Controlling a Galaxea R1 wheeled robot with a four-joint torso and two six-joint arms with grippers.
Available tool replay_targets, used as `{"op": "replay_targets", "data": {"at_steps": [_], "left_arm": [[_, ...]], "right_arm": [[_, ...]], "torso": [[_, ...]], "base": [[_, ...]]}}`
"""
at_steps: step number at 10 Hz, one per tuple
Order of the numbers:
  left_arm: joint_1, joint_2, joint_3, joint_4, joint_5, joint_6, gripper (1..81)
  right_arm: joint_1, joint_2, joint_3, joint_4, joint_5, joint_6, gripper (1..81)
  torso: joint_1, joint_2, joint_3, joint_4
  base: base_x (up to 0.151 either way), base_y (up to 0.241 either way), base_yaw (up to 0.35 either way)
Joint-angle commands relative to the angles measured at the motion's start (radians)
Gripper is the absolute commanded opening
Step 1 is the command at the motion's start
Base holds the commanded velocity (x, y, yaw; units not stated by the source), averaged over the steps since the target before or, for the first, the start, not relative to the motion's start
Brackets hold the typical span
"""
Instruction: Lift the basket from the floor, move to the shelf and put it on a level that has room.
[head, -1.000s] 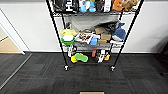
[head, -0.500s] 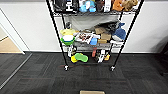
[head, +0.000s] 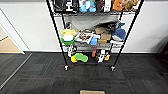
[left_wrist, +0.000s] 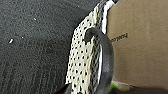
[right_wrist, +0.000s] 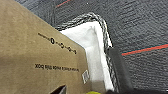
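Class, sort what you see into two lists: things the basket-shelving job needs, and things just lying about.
Job: basket, shelf, carpet floor.

Lying about: cardboard box in the basket, green bowl, blue cap, yellow and green things on the shelf's bottom level.

Brown cardboard box (left_wrist: 140, 45) sitting inside the woven basket (left_wrist: 82, 62) bears a small printed "huel" logo; its other print is only partly readable.
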Motion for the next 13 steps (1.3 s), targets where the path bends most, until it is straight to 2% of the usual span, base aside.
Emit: {"op": "replay_targets", "data": {"at_steps": [1,2,3,6,8,9,11,13], "left_arm": [[-0.102,0.011,0.012,-0.001,-0.022,0.0,81.1],[-0.102,0.012,0.012,-0.001,-0.022,0.002,1.0],[-0.1,0.014,0.012,-0.001,-0.022,0.0,1.0],[-0.098,0.006,0.023,-0.007,0.011,-0.001,1.0],[-0.096,-0.03,0.073,-0.008,0.137,0.0,1.0],[-0.096,-0.066,0.127,-0.013,0.143,-0.001,1.0],[-0.096,-0.166,0.304,-0.013,0.131,-0.001,1.0],[-0.116,-0.233,0.449,-0.013,0.123,-0.003,1.0]], "right_arm": [[0.082,-0.012,0.006,0.014,-0.038,0.002,81.1],[0.079,-0.012,0.006,0.013,-0.038,0.004,81.1],[0.079,-0.012,0.005,0.014,-0.038,0.004,1.0],[0.077,-0.015,0.014,0.028,-0.038,0.004,1.0],[0.071,-0.055,0.084,0.051,-0.038,0.004,1.0],[0.068,-0.084,0.14,0.067,-0.037,0.004,1.0],[0.057,-0.152,0.256,0.117,0.014,0.004,1.0],[0.059,-0.181,0.328,0.159,0.022,0.004,1.0]], "torso": [[0.0,0.0,0.0,0.0],[0.0,0.0,0.0,0.0],[0.0,0.0,0.0,0.0],[0.0,0.0,0.0,0.0],[0.0,0.0,0.0,0.0],[0.0,0.0,0.0,0.0],[0.0,0.0,0.0,0.0],[0.0,0.0,0.0,0.0]], "base": [[0.0,0.0,0.0],[0.0,0.0,0.0],[0.0,0.0,0.0],[0.0,0.0,0.0],[0.0,0.0,0.0],[0.0,0.0,0.0],[0.0,0.0,0.0],[0.0,0.0,0.0]]}}
